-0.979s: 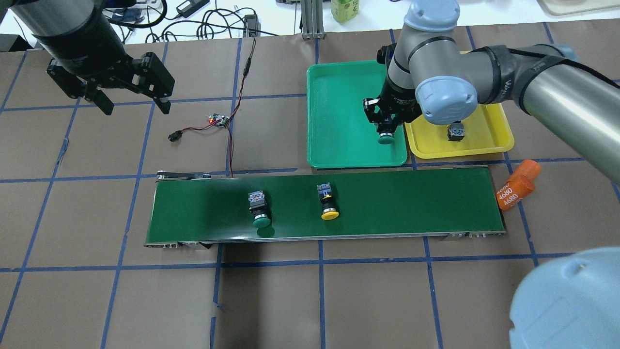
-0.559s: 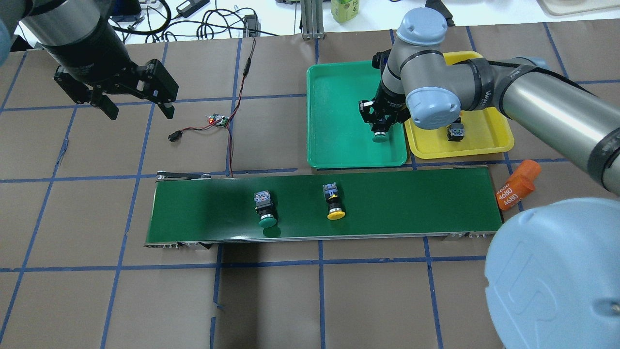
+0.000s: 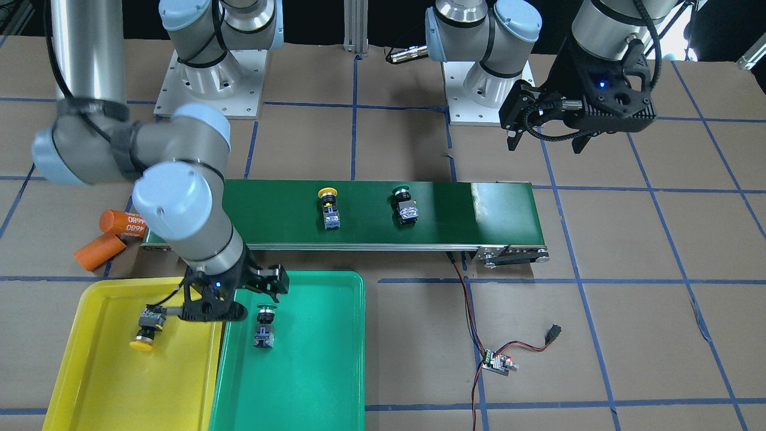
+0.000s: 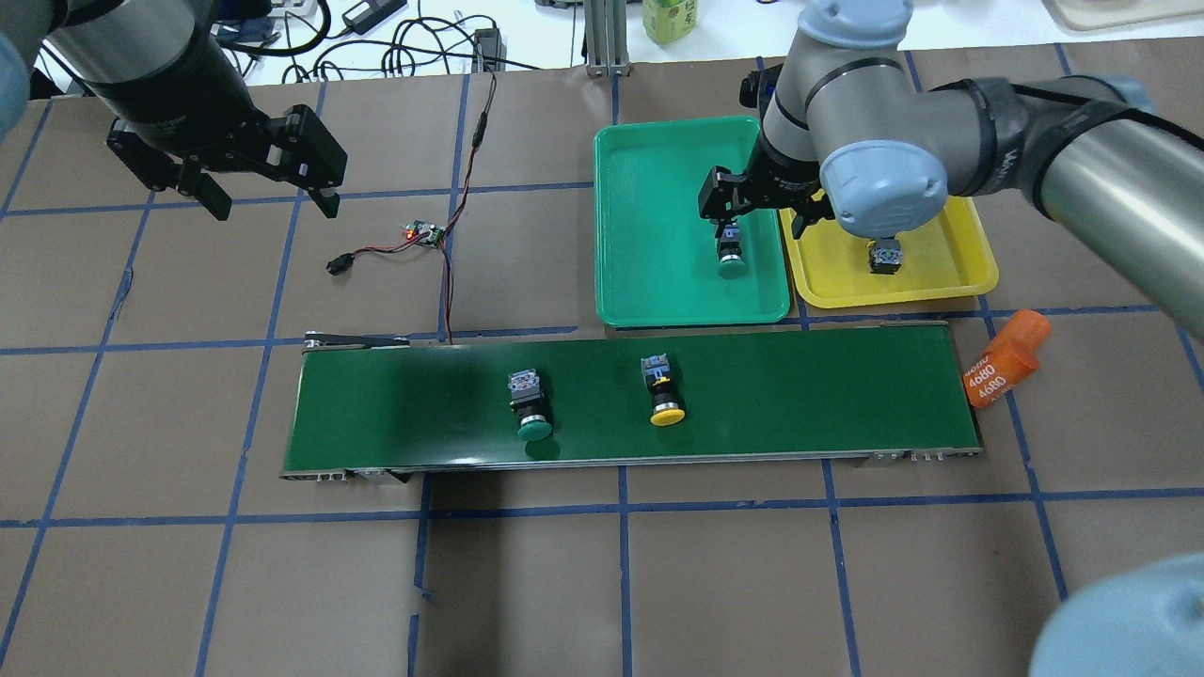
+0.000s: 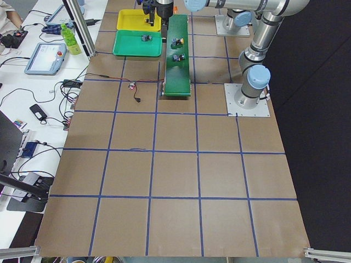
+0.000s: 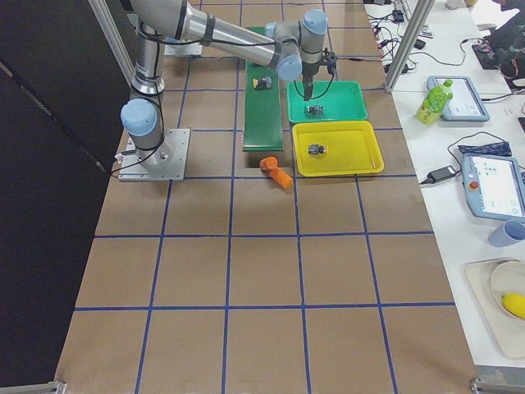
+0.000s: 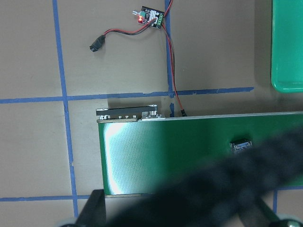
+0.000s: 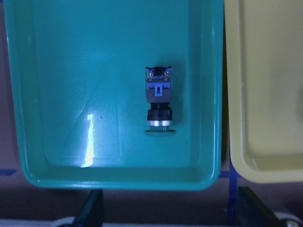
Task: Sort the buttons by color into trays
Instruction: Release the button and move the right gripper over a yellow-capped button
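Observation:
A green-capped button (image 4: pixel 729 256) lies on its side in the green tray (image 4: pixel 649 282), cap toward the belt. My right gripper (image 4: pixel 762 212) hangs open just above it, touching nothing; the right wrist view shows the button (image 8: pixel 159 101) lying free on the tray floor. One yellow button (image 4: pixel 885 256) lies in the yellow tray (image 4: pixel 941 273). On the belt rest a green button (image 4: pixel 530 409) and a yellow button (image 4: pixel 661 397). My left gripper (image 4: pixel 271 199) is open and empty above the table at the far left, well away from the belt.
The long dark-green conveyor belt (image 4: pixel 800 395) runs in front of both trays. Two orange cylinders (image 4: pixel 1002 362) lie off its right end. A small circuit board (image 4: pixel 423 232) with red and black wires lies between the left gripper and the trays.
The right gripper has let go of the green button in the green tray and now stands open above it. Both buttons on the belt have shifted right. The left gripper has barely moved.

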